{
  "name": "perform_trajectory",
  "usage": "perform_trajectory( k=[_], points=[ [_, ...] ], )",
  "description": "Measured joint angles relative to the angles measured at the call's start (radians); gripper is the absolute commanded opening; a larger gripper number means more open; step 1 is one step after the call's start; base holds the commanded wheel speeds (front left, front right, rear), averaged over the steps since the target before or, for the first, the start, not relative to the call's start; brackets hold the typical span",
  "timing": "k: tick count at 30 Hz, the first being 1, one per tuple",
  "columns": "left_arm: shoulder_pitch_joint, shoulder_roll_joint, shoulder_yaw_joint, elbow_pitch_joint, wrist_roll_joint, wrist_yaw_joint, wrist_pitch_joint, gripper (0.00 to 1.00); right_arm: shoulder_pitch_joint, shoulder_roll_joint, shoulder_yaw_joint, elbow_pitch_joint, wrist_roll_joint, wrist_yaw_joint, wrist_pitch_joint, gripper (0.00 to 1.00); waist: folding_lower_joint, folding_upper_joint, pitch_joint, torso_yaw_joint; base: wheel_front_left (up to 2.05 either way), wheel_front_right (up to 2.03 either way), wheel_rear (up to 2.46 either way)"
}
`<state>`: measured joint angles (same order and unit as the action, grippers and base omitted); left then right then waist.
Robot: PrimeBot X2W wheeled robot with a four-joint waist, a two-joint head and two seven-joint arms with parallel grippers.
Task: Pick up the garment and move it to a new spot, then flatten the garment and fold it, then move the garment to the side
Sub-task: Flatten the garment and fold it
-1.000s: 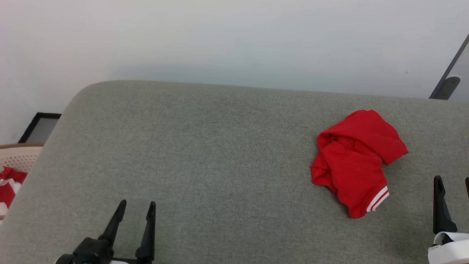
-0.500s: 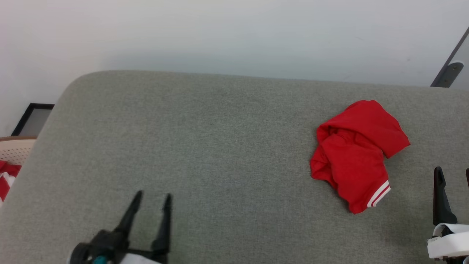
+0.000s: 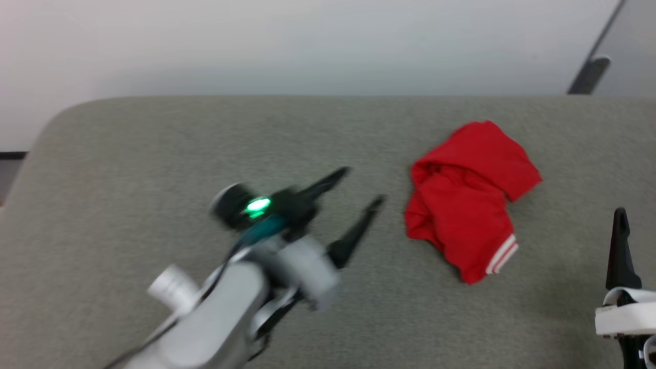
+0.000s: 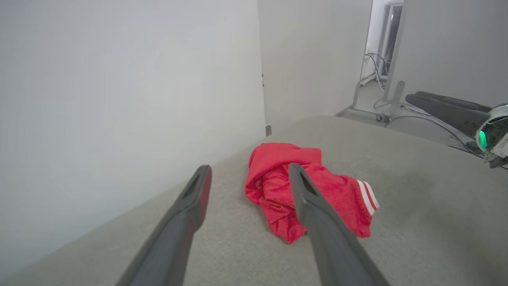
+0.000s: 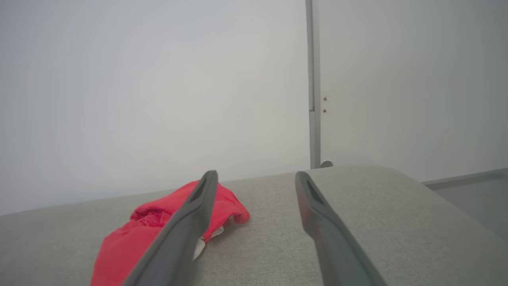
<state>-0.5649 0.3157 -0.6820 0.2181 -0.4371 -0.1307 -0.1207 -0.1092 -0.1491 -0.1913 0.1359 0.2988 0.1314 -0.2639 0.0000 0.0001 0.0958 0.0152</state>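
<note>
Cushion (image 3: 128, 169) runs bare and grey left of the shirt (image 3: 461, 205), with its rounded corner far left and its back edge along the wall (image 3: 307, 41). My left claw (image 3: 365, 183) hangs near the shirt's left side, fingers wide apart, holding nothing. The shirt lies crumpled on the cushion. Right of the shirt, my right claw (image 5: 256, 174) hovers, spread and empty.

We see the garment (image 3: 469, 202), a bright red crumpled heap with one red-and-white striped trim showing at its lower edge, lying right of frame centre.
</note>
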Motion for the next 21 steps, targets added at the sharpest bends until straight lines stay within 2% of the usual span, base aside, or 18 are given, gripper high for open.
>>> perform_trajectory(
  k=[7,11,15,21],
  points=[
    [-0.328,0.003,-0.399,0.047,-0.406,0.0,0.385,1.0,-0.049,0.045,-0.026,0.003,0.019,0.0,0.0,1.0,0.0,0.0,0.052,-0.095,0.0,0.0,0.0],
    [-0.473,0.0,-0.51,0.084,-0.578,0.0,0.523,1.0,-0.071,0.068,-0.03,0.018,0.037,0.0,0.0,1.0,0.0,0.0,0.093,-0.16,0.0,0.0,0.0],
    [-0.568,-0.028,-0.551,0.194,-0.652,0.0,0.574,1.0,-0.1,0.086,-0.027,0.029,0.051,0.0,0.0,1.0,0.0001,0.0,0.139,-0.229,0.0,0.0,0.0],
    [-0.614,-0.064,-0.589,0.405,-0.6,0.0,0.578,1.0,-0.134,0.094,0.002,0.055,0.08,0.0,0.0,1.0,0.0001,0.0,0.205,-0.332,0.0,0.0,0.0]
  ],
)
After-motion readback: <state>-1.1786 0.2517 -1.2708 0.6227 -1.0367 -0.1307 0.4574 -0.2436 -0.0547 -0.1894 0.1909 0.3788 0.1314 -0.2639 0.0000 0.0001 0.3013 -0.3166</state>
